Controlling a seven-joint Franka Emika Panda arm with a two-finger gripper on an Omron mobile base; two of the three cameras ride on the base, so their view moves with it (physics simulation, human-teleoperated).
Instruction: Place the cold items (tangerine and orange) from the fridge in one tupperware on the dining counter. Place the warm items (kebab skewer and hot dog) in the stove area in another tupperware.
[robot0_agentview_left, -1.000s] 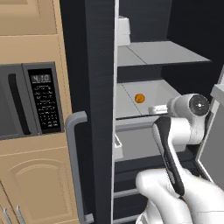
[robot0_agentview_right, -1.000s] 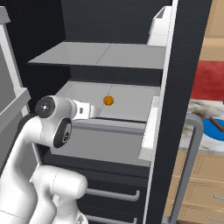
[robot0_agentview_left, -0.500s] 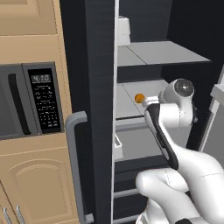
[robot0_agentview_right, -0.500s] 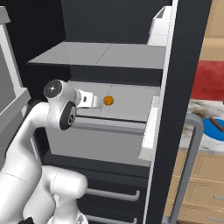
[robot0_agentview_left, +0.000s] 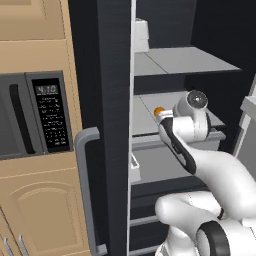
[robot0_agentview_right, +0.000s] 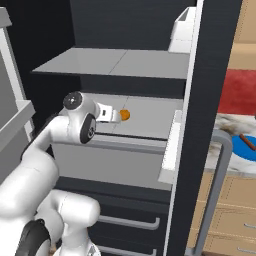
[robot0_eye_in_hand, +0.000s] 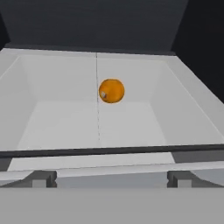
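**Orange fruit dead ahead, jaws wide and closing the distance**

Orange fruit (robot0_eye_in_hand: 111, 90) sits alone on the pale middle shelf (robot0_eye_in_hand: 61, 118) of the fridge, straight in front of the gripper (robot0_agentview_right: 111, 114), whose fingers stand spread wide with nothing between them. Whether it is the orange or the tangerine cannot be told at this size. Over the last second the hand has swung in from outside the shelf edge and now reaches over the shelf's front lip, its fingertips overlapping the fruit's left edge in the right base view. Around it, the upper shelf (robot0_agentview_left: 190, 60) is overhead and the open fridge door (robot0_agentview_right: 200, 125) stands to the right. The reach looks nearly done; no cold item has been grasped yet, so the task is at its start.
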